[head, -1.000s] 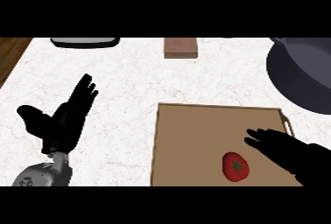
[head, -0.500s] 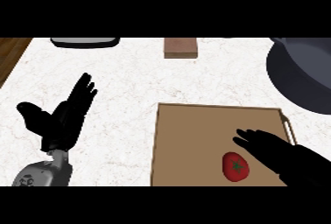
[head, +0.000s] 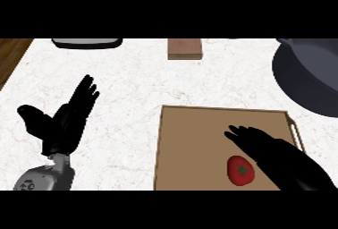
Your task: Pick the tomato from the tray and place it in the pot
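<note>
A red tomato (head: 240, 170) with a green stem lies near the front of the brown tray (head: 198, 134). My right hand (head: 274, 152) hovers over the tray with fingers straight, open, just right of the tomato and partly above it. The dark pot (head: 309, 76) stands at the far right, cut off by the view's edge. My left hand (head: 63, 123) rests open at the left over the counter, fingers up.
A brown block (head: 184, 48) lies at the back centre. A pale grey flat object with a dark rim (head: 87, 43) sits at the back left. The counter's wooden edge (head: 12, 53) shows at the far left.
My right hand has slid left and slightly forward over the tray, closing in on the tomato. The left hand and the tomato have not moved.
</note>
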You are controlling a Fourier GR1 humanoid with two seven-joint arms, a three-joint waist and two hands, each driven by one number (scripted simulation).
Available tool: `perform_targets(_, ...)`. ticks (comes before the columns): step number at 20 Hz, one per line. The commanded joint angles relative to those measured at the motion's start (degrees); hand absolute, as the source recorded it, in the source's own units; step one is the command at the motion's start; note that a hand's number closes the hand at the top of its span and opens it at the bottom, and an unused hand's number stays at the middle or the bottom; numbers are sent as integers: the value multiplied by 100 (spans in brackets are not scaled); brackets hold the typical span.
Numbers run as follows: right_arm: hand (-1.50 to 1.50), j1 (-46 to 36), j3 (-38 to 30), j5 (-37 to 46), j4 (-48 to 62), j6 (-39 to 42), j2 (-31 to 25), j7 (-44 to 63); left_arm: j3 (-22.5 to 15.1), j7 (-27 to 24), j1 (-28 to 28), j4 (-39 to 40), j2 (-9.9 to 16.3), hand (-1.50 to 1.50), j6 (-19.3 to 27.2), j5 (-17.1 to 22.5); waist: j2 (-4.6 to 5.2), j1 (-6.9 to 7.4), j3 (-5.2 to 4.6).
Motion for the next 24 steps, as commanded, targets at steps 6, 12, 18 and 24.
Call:
perform_targets(6, -150, 231, 563, 1094, 403, -70, 176, -345, 368, -207, -258, 400, 34, 0, -300, 53, 0, -21, -1)
perform_targets(12, -150, -46, 615, 1607, 1102, -125, 462, -332, 137, 45, 377, -472, -66, 0, -350, -14, -4, 13, 0)
perform_targets(18, -150, 189, 576, 1903, 1146, -84, 461, -677, 48, 336, 356, -556, -227, 0, -168, -329, -6, -1, 1)
perform_targets(24, 150, 124, 537, 1719, 1620, -724, 488, -1856, 333, 239, 170, -296, -149, 0, -340, -104, -1, 9, 3)
